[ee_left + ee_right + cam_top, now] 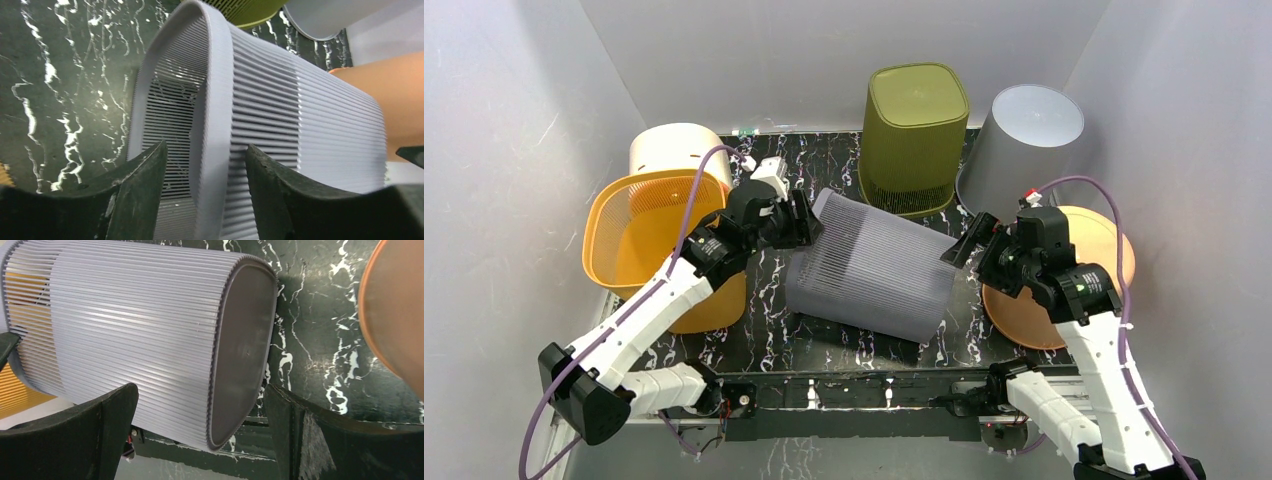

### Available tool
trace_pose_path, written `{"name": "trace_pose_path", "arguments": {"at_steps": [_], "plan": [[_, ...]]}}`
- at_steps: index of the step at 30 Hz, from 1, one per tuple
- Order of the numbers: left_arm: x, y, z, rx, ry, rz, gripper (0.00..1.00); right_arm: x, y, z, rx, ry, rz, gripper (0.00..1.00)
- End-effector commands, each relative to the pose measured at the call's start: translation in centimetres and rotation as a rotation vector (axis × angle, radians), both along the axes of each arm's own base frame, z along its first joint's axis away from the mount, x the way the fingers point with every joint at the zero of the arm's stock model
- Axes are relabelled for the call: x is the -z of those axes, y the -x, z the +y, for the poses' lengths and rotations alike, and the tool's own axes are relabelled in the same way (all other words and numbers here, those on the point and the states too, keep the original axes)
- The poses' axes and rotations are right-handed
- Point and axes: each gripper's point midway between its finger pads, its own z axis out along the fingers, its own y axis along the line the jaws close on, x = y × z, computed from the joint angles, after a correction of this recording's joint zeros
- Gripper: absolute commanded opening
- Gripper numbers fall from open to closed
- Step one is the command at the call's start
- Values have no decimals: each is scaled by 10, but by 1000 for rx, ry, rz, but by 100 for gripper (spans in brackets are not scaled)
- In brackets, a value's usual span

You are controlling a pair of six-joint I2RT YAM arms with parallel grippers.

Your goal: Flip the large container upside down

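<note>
The large container [874, 265] is a grey ribbed bin lying on its side in the middle of the black marbled table, mouth to the left and base to the right. My left gripper [807, 220] is open at the mouth, its jaws astride the rim [215, 100] with one finger inside and one outside, gaps showing on both sides [205, 145]. My right gripper [969, 245] is open at the base end; the dark flat base [245, 340] and its lower edge lie between the spread fingers [200, 387], not touching them.
An olive bin [914, 135] and a pale grey round bin [1024, 140] stand upside down at the back. An orange basket [649, 240] and a cream container [679, 150] are on the left. An orange round container [1064, 290] is on the right. White walls close in on three sides.
</note>
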Motion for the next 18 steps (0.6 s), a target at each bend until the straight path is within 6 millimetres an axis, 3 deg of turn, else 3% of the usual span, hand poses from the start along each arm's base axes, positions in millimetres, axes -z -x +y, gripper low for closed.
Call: {"name": "trace_pose_path", "arguments": {"at_steps": [1,4,8,11,14,18], "plan": [[-19,-3,18,30,-145,-58,63,-13,-9,18,-18,-126,-86,98],[-24,-3,23,33,-192,-46,73,-12,-10,26,-29,-185,-90,98],[-37,-4,22,41,-196,-61,74,-10,-10,31,-41,-215,-88,96],[-36,-3,11,95,-176,-52,73,-6,-9,35,-54,-231,-80,93],[-28,-2,7,117,-188,-14,66,-2,-10,37,-60,-241,-74,89],[-19,-2,-2,133,-154,1,49,-1,-11,38,-54,-255,-75,81]]}}
